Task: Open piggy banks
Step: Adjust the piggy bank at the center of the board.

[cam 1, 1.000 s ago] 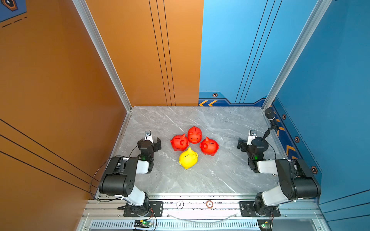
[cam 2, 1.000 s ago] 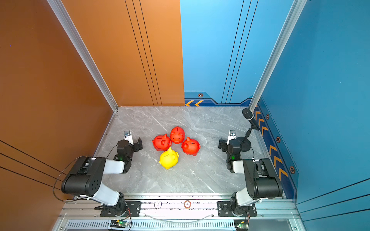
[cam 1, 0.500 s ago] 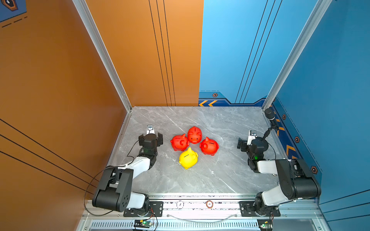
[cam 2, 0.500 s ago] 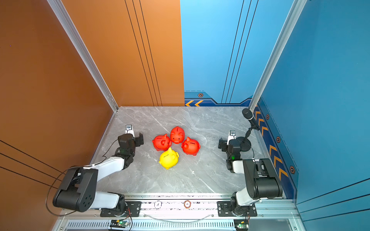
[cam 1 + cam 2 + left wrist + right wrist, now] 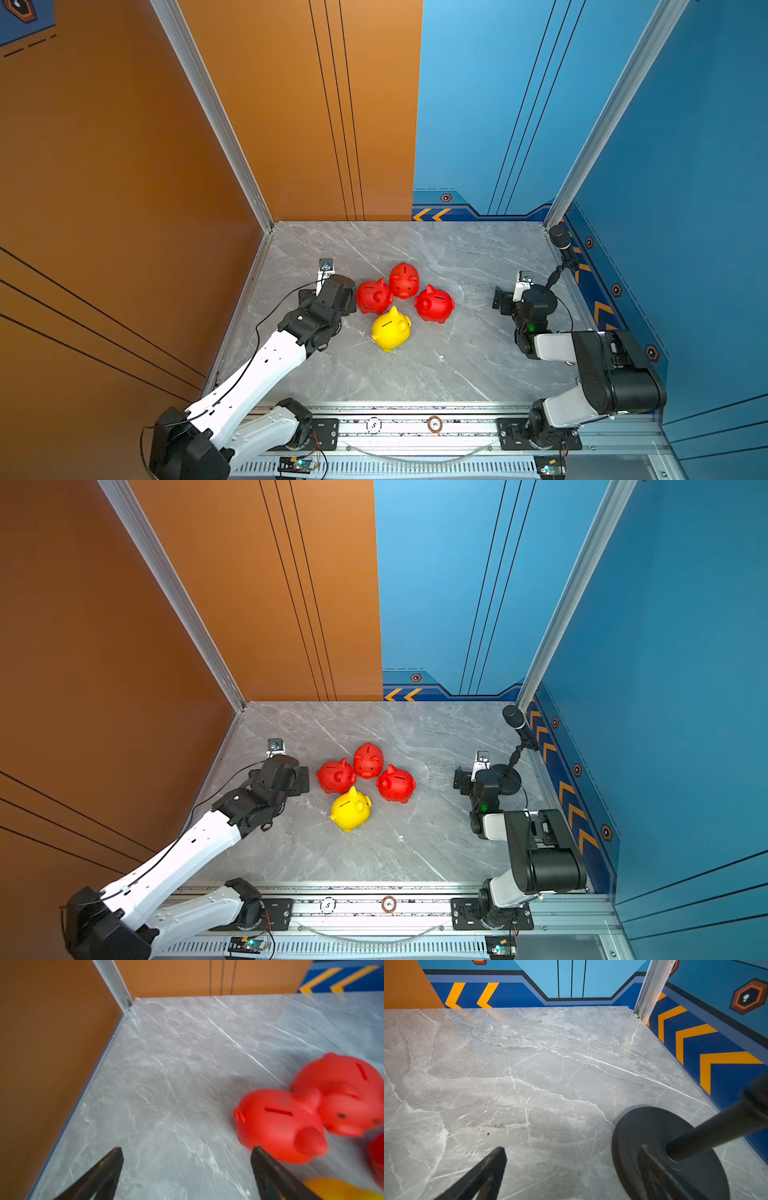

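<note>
Smooth grey worktop (image 5: 415, 374), marble-look with white veins. Left end effector (image 5: 187, 1151) released, dark tapered fingers spread, one tip just beside the left red piggy bank (image 5: 374, 296). Right end effector (image 5: 572, 1148) also spread wide, gripping nothing, by a flat round black microphone-stand base (image 5: 643, 1130). Huddled mid-worktop, upright: far red piggy bank (image 5: 404, 280), right red piggy bank (image 5: 434, 304), yellow piggy bank (image 5: 390, 328). Glossy rounded plastic, slotted backs; contents hidden.

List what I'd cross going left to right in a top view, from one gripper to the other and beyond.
left gripper → left red piggy bank → rear red piggy bank → right red piggy bank → right gripper → microphone
</note>
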### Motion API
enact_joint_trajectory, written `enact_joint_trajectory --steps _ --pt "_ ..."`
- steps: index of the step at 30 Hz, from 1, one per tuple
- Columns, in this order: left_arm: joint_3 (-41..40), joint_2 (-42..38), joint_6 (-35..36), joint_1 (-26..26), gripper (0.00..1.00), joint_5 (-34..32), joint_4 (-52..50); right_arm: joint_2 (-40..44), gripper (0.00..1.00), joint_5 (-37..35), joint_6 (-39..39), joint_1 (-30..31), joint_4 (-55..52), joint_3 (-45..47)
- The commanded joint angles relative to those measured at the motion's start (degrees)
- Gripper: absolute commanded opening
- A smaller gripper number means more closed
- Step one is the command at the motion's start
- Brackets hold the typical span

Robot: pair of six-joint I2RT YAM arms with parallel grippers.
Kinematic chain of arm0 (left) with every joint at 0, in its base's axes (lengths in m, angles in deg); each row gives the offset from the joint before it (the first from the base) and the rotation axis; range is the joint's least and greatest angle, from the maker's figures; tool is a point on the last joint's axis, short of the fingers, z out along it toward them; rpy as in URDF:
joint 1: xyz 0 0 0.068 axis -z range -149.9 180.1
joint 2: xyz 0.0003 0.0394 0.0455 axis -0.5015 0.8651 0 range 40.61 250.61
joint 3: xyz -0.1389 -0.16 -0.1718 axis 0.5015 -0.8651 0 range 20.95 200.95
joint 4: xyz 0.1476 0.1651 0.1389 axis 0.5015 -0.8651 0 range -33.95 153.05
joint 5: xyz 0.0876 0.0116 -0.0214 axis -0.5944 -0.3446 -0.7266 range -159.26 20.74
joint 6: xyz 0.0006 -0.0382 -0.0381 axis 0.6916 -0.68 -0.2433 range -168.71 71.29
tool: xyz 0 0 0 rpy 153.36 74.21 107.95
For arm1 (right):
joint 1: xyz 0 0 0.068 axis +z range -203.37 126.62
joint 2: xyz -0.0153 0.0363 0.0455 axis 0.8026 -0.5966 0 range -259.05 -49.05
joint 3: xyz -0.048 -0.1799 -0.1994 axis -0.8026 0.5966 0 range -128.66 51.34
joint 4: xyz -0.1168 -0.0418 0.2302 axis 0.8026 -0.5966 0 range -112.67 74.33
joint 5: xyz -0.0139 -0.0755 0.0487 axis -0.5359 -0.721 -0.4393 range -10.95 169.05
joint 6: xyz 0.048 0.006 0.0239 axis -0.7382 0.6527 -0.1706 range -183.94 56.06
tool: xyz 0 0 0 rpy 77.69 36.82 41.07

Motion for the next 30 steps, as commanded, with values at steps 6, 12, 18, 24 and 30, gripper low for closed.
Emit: enact_joint_trajectory --steps 6,12,18,24,30 --pt "1.99 -0.4 0.54 4.65 0.98 26.37 -10.61 -0.78 1.0 0.58 -0.86 -0.24 1.05 -1.15" --pt "4.4 6.41 3.55 8.59 0.98 29.63 -10.54 2.5 0.99 -9.01 0.92 3.51 5.52 1.89" --pt "6.13 11.55 1.54 12.99 0.98 29.14 -7.11 14.18 1.0 -17.82 -3.23 11.48 -27.64 -10.33" --pt "8.46 15.9 -3.03 14.19 0.98 27.0 -6.92 16.32 0.99 -15.84 -9.79 19.11 -49.72 -18.62" --pt "13.45 20.4 -7.92 15.78 0.98 22.04 -7.42 18.34 1.0 -12.34 -11.52 25.06 -56.76 -18.97"
